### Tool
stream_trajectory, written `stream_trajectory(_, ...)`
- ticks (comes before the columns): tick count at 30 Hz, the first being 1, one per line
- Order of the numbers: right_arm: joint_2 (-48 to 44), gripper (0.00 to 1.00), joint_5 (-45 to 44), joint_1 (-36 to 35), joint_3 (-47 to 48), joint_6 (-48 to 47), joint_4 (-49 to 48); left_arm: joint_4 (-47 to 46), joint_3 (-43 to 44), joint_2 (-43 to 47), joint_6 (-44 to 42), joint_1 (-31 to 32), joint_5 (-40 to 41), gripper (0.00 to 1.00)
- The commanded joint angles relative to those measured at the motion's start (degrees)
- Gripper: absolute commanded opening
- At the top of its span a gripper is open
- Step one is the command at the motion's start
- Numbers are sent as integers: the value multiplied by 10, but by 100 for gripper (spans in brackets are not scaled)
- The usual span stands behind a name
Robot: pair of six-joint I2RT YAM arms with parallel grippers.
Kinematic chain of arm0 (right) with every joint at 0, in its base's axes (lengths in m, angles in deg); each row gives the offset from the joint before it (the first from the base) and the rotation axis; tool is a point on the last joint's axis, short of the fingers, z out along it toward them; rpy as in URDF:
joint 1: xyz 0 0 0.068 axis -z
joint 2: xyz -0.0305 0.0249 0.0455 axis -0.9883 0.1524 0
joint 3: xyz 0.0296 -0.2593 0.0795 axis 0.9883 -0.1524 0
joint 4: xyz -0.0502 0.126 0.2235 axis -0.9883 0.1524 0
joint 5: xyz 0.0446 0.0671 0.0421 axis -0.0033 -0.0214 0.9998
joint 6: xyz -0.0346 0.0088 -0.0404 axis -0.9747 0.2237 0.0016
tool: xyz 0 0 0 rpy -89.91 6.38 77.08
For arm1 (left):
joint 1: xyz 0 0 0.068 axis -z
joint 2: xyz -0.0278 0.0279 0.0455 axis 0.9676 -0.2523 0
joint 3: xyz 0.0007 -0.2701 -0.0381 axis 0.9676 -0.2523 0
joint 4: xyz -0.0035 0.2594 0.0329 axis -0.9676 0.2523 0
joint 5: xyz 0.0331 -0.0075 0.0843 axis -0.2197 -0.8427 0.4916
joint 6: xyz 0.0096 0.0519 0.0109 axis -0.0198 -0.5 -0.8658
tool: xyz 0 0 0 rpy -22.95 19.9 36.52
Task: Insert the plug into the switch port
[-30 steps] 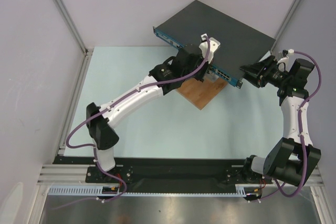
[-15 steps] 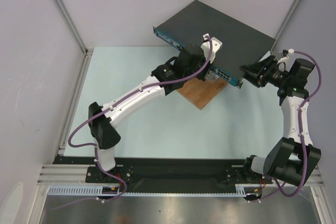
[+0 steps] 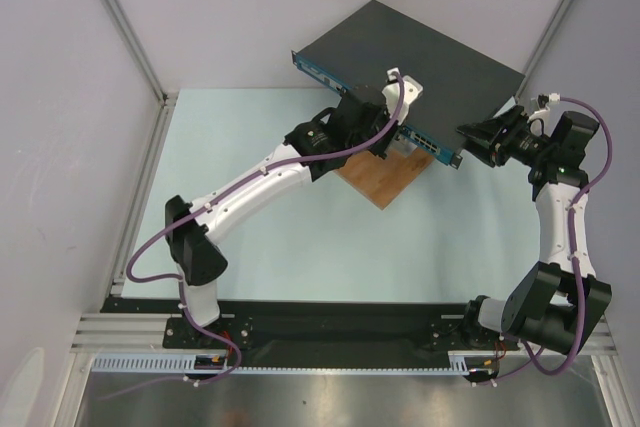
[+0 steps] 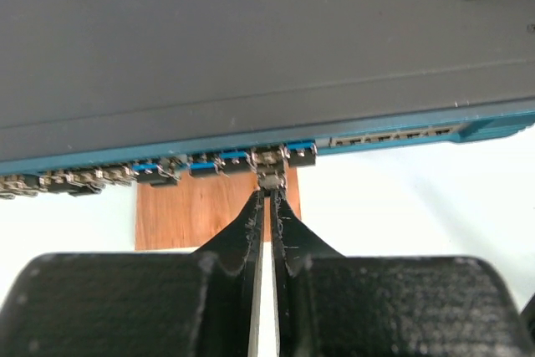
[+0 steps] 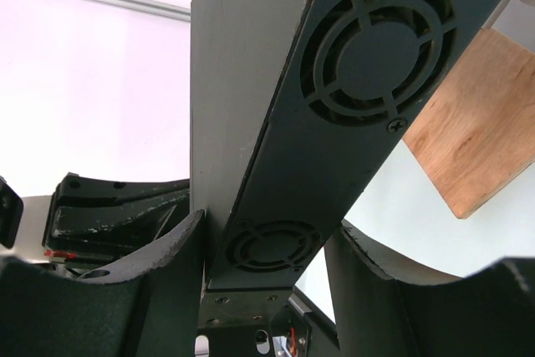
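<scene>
The left gripper [image 4: 269, 196] rises from the bottom centre of its wrist view. Its jaws are narrowed to a thin slit and pinch the small grey plug [image 4: 270, 180]. Just beyond, the plug sits in a port near the middle of the blue front of the switch [image 4: 251, 39], which fills the upper half; the board [image 4: 201, 216] shows beneath it. At the right of the top view, the right gripper [image 5: 266, 232] clamps the switch's fan-vented end, one finger on each face.
</scene>
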Motion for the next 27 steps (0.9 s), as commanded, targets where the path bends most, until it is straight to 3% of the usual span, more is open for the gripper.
stream_trajectory(1,9,0,-12,-21,14,-81,-2,10,10,24,7,-3,-17,9)
stream_trajectory(27,13,0,-12,-26,14,-82,6,-100,72,-63,25,-5,37,6)
